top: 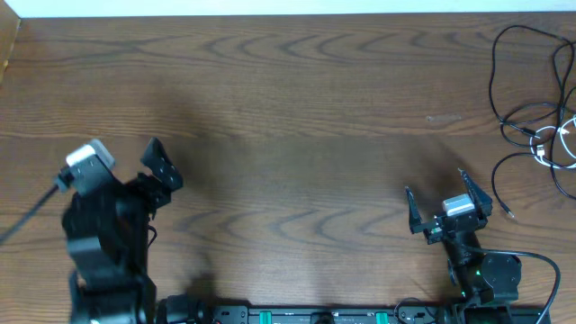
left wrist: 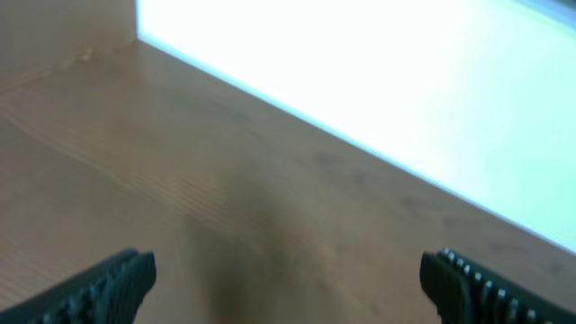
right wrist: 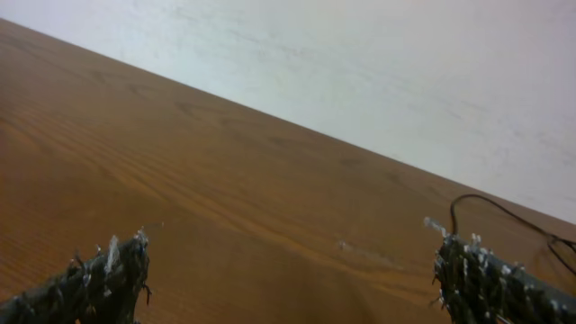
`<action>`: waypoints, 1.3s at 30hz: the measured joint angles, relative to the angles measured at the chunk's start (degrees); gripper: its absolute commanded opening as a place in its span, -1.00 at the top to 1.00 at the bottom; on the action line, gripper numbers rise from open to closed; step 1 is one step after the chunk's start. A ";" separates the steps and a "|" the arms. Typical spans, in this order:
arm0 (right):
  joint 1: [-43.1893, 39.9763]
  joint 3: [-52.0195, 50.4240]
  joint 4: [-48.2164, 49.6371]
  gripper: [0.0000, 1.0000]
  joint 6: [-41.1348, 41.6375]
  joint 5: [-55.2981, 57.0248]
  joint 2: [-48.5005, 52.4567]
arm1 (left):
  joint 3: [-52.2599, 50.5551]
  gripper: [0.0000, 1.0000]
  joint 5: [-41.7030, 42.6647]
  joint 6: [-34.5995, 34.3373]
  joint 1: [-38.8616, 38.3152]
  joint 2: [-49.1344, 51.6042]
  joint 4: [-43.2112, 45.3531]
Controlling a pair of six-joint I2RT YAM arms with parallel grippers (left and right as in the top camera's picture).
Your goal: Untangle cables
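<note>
Thin cables point(top: 537, 133) in a loose, messy heap.
They lie flat at the right edge of the table point(top: 288, 108). Most are black cords point(top: 492, 85) that bend in big, open loops. One short white cord point(top: 543, 148) sits in the middle of the knot. One black end with a small plug point(top: 511, 216) trails out toward the near side.

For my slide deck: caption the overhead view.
Left end effector and right end effector open over wooden table, tangled cables far right.

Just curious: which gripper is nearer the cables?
The right gripper, close beside the cables; the left gripper sits far off on the other side.
</note>
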 measured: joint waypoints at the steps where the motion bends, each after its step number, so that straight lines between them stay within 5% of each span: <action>1: 0.00 0.00 0.04 -0.99 0.00 -0.02 0.04 | -5.16 -0.98 1.14 2.29 0.00 -4.28 6.49; 11: 0.00 0.00 -0.02 -0.99 0.00 0.20 0.00 | -40.26 -0.98 6.43 15.80 -3.74 -25.40 35.28; 18: 0.00 0.00 -0.02 -0.98 0.00 0.33 0.00 | -48.98 -0.98 6.80 19.26 -4.33 -33.48 34.10; 39: 0.00 0.00 -0.02 -0.99 0.00 0.37 -0.02 | -48.52 -0.97 6.29 19.30 -4.35 -33.66 29.18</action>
